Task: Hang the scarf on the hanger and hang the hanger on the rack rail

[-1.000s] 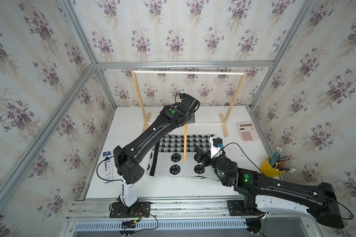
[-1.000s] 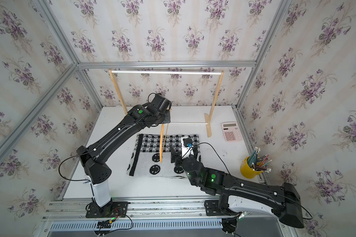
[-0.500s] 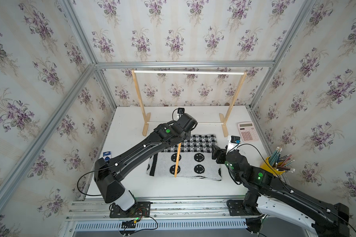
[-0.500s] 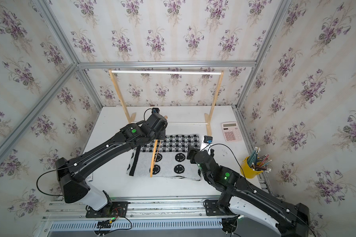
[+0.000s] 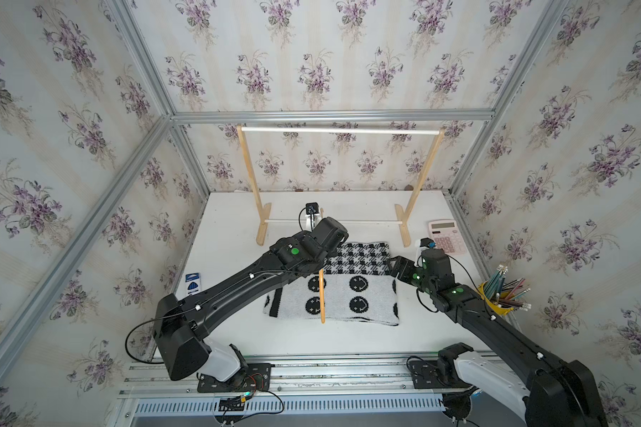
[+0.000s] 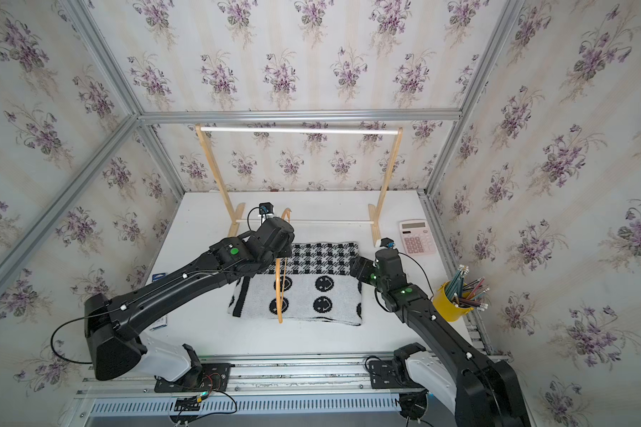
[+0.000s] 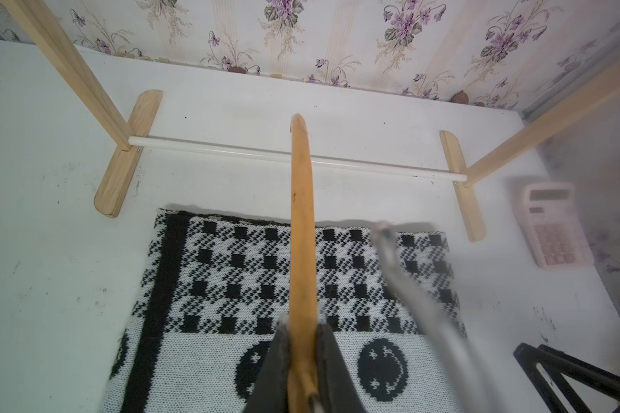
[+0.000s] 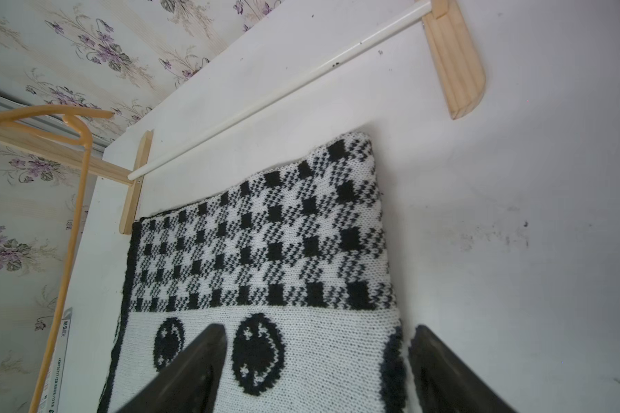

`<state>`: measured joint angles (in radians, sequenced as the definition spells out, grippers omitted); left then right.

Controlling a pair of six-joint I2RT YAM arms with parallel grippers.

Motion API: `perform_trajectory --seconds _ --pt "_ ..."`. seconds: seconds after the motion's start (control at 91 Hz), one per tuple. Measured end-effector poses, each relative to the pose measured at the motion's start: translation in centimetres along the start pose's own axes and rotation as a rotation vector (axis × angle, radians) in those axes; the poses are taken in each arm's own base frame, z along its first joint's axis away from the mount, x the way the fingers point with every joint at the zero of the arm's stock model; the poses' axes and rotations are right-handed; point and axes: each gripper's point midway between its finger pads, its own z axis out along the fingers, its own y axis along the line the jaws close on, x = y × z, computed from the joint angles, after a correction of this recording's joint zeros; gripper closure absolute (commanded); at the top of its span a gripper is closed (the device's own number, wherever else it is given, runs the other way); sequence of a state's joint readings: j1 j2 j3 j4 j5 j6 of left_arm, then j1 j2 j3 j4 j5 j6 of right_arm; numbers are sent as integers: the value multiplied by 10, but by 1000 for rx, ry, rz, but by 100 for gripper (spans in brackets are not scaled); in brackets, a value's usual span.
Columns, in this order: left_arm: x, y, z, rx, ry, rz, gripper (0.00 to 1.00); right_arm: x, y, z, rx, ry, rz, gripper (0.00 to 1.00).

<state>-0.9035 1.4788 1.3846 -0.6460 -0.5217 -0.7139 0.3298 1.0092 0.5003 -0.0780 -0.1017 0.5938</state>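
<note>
- Locate the scarf (image 5: pixel 343 284) at frame centre in both top views. It lies flat on the white table (image 5: pixel 230 236), long axis running left-right in the picture, houndstooth half toward the rack (image 5: pixel 339 131).
- Note the left gripper (image 7: pixel 301 361): its jaws are clamped narrow on the hanger (image 5: pixel 322 295). The hanger is held on edge above the scarf's left half, its long axis crossing the scarf's.
- Note the right gripper (image 8: pixel 317 361): its jaws stand wide and hold nothing, poised just over the scarf's right-hand edge.
- Judge the right arm nearer the free edge; expect it to lift that edge toward the hanger, leftward in frame.
</note>
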Motion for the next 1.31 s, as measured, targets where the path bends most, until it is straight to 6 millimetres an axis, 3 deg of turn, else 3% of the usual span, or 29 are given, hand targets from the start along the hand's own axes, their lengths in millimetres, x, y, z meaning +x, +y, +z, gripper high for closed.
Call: perform_trajectory --seconds 0.319,0.484,0.692,1.066,1.308 --pt "7 -12 10 53 11 -17 100 36 -33 6 67 60 3 17" --pt "27 -18 27 57 60 -9 100 37 -39 6 83 40 3 17" --pt "57 -8 44 23 90 -20 100 40 -46 9 103 33 8 17" --pt "75 4 55 -20 39 -52 100 51 -56 19 123 53 32 18" --pt "79 -4 69 -20 31 -39 100 49 -55 23 115 42 41 19"
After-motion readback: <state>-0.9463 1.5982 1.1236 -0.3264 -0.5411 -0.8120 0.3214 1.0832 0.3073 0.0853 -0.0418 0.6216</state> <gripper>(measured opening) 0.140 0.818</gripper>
